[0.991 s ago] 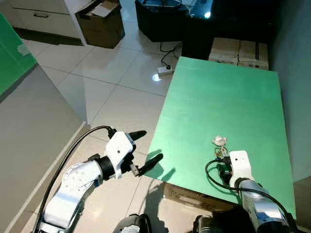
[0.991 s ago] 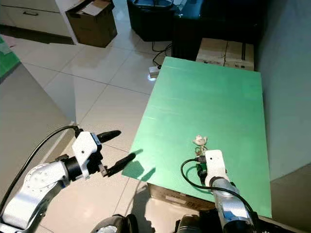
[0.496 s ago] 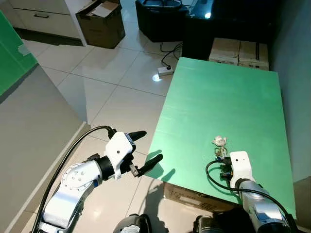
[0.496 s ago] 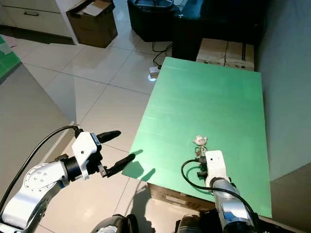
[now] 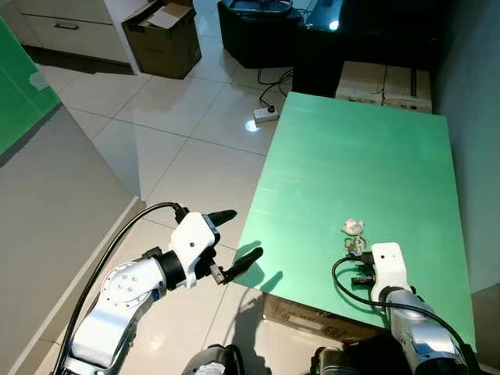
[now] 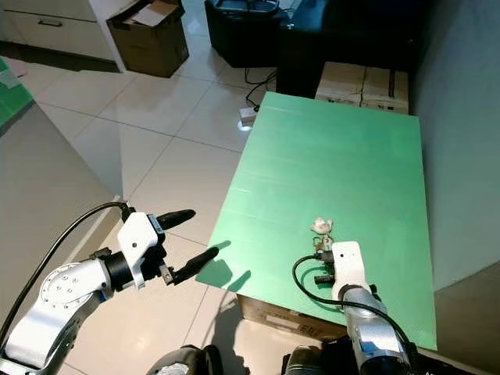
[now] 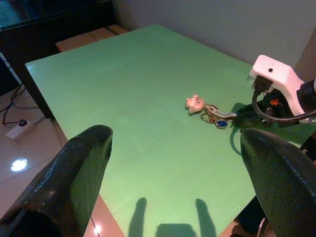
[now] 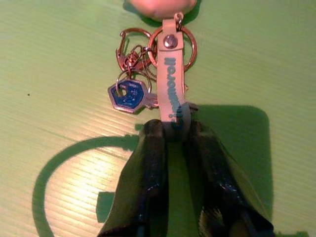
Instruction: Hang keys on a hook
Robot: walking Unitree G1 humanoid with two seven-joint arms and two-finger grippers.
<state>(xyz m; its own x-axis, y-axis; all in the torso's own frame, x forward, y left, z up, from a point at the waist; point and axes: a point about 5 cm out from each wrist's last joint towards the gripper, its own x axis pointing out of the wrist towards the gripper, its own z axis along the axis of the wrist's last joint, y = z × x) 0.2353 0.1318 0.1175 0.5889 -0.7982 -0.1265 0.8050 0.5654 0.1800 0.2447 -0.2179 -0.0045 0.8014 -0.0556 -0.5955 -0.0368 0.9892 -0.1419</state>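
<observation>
Two right gripper [image 8: 174, 132] fingers pinch the keys [image 8: 148, 84] strap.

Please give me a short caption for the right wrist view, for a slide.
Right gripper shut on the strap of the keys, which lie on the green table.

Desk [image 8: 59, 59], filling the frame around the keys: matt green board, finely ribbed like corrugated plastic. Keys [image 8: 148, 89], upper centre: coppery metal rings and clasp, shiny; one key head capped in blue plastic; pale rubbery strap with printed letters and a metal rivet. Right end effector [image 8: 173, 143], lower centre: black fingers [image 8: 148, 168], smooth, slightly glossy.
</observation>
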